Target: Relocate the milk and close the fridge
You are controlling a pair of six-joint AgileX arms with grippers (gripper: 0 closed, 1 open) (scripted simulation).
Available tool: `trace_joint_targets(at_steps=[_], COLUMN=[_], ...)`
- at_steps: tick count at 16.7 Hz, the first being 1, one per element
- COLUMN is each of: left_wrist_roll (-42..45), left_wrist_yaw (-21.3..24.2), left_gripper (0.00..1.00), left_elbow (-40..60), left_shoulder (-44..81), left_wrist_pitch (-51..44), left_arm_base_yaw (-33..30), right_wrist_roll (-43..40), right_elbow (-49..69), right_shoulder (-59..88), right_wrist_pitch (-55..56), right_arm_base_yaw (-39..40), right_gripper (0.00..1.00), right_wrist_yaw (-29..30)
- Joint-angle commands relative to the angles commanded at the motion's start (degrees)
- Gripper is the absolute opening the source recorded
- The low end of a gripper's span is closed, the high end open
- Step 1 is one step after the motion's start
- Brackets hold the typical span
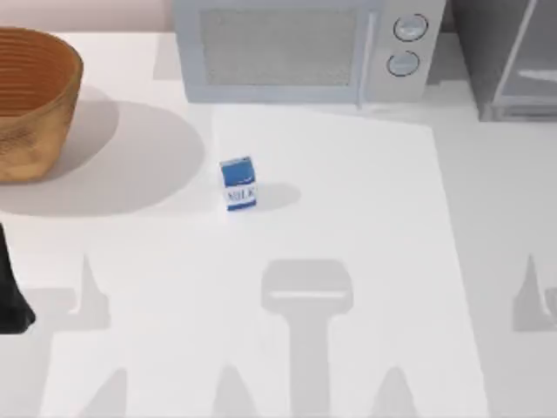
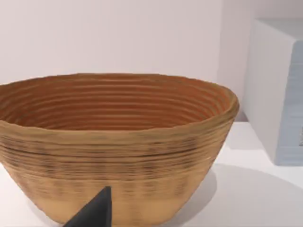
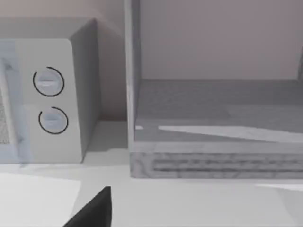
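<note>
I am looking first at the fridge (image 1: 509,61), standing at the table's far right corner; from the right wrist view its cavity (image 3: 218,113) is lying open and bare, so I judge it is waiting for the carton. The microwave (image 1: 305,48) is sitting just beside it on its left, and the woven basket (image 1: 30,100) is occupying the far left. The milk (image 1: 238,184) is standing upright near the table's middle, in front of the microwave, well apart from the fridge, untouched. My left gripper (image 2: 94,210) is facing the basket and my right gripper (image 3: 94,208) the fridge; whether either pincer is open or closed, I cannot tell. Neither is holding anything.
</note>
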Motion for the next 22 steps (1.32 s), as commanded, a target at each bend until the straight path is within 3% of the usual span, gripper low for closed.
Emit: trace_joint_targets(at_steps=[5,17,22], left_wrist_roll=[0.0,0.0,0.0], left_wrist_yaw=[0.0,0.0,0.0], left_gripper=[1.0,1.0,1.0], left_elbow=[0.0,0.0,0.0], left_shoulder=[0.0,0.0,0.0], left_wrist_pitch=[0.0,0.0,0.0], left_arm_base_yaw=[0.0,0.0,0.0], right_wrist_roll=[0.1,0.8,1.0], right_elbow=[0.3,1.2,1.4], right_shoulder=[3.6,37.3,43.9], right_wrist_pitch=[3.7,35.5,41.7], right_arm_base_yaw=[3.9,45.1,52.9], right_gripper=[1.0,1.0,1.0], right_wrist_yaw=[4.0,45.3,53.1])
